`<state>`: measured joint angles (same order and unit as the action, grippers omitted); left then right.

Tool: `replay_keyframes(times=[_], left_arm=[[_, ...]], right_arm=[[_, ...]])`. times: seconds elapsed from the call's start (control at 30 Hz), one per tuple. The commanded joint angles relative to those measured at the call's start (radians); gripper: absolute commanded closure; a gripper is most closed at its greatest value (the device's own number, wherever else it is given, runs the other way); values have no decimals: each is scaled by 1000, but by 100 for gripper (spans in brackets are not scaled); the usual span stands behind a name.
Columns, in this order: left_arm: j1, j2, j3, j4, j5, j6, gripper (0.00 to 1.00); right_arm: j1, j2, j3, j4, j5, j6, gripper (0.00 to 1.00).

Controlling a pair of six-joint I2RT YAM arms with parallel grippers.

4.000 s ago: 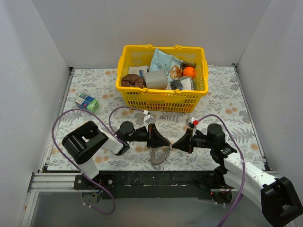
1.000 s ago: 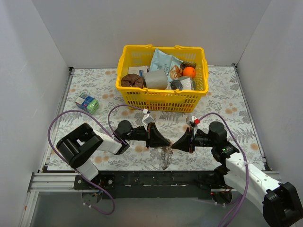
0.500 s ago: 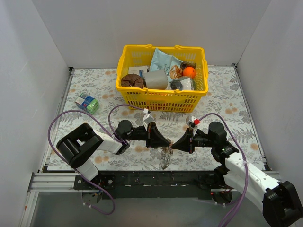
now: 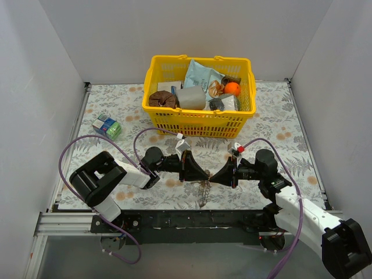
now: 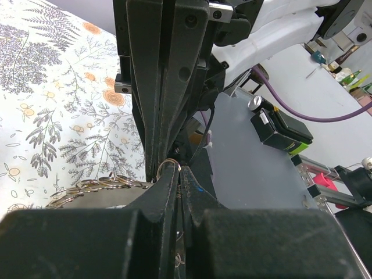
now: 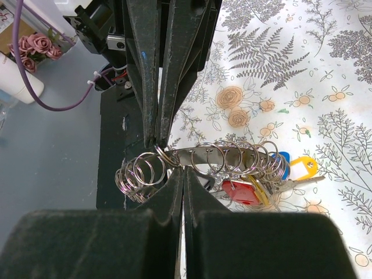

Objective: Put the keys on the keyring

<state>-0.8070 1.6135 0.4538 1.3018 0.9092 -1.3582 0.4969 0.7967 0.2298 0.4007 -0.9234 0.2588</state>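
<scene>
Keyring [image 6: 203, 158]: silvery band fringed with small wire loops, held between both pincers at the near edge of the bench [image 4: 116, 104]. Keys [image 6: 237, 192]: blue, red and yellow heads, bunched at one end. Left pincer [image 5: 177, 173]: closed on a loop. Right pincer [image 6: 183, 173]: closed on the band, tip to tip with the left.

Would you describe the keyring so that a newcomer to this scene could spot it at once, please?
In front of the yellow basket, the left gripper and right gripper meet tip to tip. The keyring is pinched between them: the only silvery band, fringed with wire loops, coloured keys at one end.
</scene>
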Motion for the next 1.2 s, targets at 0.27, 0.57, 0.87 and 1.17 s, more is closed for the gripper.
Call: replay_keyframes(times=[0.27, 0.57, 0.87, 1.17], left_arm=[[0, -29, 37, 544, 28, -12, 100], [0, -32, 14, 542, 28, -9, 100], [0, -33, 16, 542, 31, -12, 100], [0, -26, 19, 542, 31, -19, 100]], right_arm=[[23, -2, 5, -21, 23, -36, 87], [23, -148, 63, -182, 130, -99, 12], [23, -142, 62, -97, 95, -36, 12], [23, -113, 75, -66, 69, -4, 46]])
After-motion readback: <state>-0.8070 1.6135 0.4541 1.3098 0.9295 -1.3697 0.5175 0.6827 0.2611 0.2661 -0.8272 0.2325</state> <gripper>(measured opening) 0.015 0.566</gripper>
